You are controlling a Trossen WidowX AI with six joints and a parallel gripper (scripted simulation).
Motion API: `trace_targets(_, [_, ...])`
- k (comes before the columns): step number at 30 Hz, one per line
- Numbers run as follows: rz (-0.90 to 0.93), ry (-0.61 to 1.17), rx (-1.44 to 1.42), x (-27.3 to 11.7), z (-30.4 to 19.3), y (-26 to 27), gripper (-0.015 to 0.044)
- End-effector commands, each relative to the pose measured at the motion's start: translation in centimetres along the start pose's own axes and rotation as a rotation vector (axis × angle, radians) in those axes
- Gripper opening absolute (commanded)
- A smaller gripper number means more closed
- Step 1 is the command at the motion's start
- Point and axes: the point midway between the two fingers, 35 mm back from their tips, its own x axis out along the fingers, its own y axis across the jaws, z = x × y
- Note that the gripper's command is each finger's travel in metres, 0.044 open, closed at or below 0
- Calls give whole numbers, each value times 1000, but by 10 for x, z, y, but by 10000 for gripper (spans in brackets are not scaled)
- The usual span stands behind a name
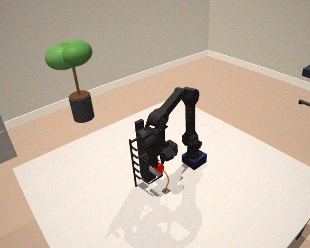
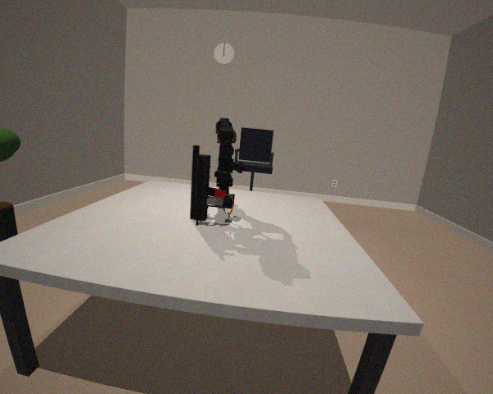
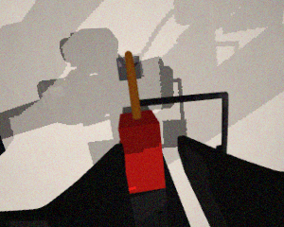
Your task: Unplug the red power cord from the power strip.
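One red plug (image 1: 159, 167) (image 2: 219, 193) (image 3: 144, 161), block-shaped, flat-faced, held clear of the white worktop (image 1: 230, 186) (image 2: 153, 254) (image 3: 47, 184); in the top view it stands at 8 o'clock from the arm's blue base (image 1: 202, 160), against a pale grey block (image 1: 155, 171) (image 2: 211, 200), judged to be the power strip. Seating: whether the plug is partly drawn or fully home, cannot be told. One orange cord (image 1: 168, 181) (image 2: 232, 203) (image 3: 133, 90), thin, leaving the plug at 12 o'clock in the wrist view and curving, in the top view, to a small dark plate (image 1: 166, 190) (image 3: 129, 67) between 5 and 6 o'clock from it. One pincer (image 1: 159, 162) (image 3: 150, 147), parted midway, grasping nothing; one finger lies just beside the plug at its 9 o'clock in the wrist view, the other apart from it at 3 o'clock, with a pale gap between. Handling, by judgement: plug light, rigid, hardly fragile, its smooth sides apt to slip under a weak squeeze; cord soft and springy, likely to tug back once the plug is loose. Recommended hold: the two opposite side faces of the red body, centred, never the cord; pull straight from the socket, without twist, then spread wide and withdraw.
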Motion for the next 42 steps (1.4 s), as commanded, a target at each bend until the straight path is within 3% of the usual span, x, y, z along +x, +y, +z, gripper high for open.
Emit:
trace_targets(1, [16,3,-5,5,-1,4,160])
trace_targets(26, [16,3,-5,5,-1,4,160])
trace_targets(42, [0,0,0,0,0,0,53])
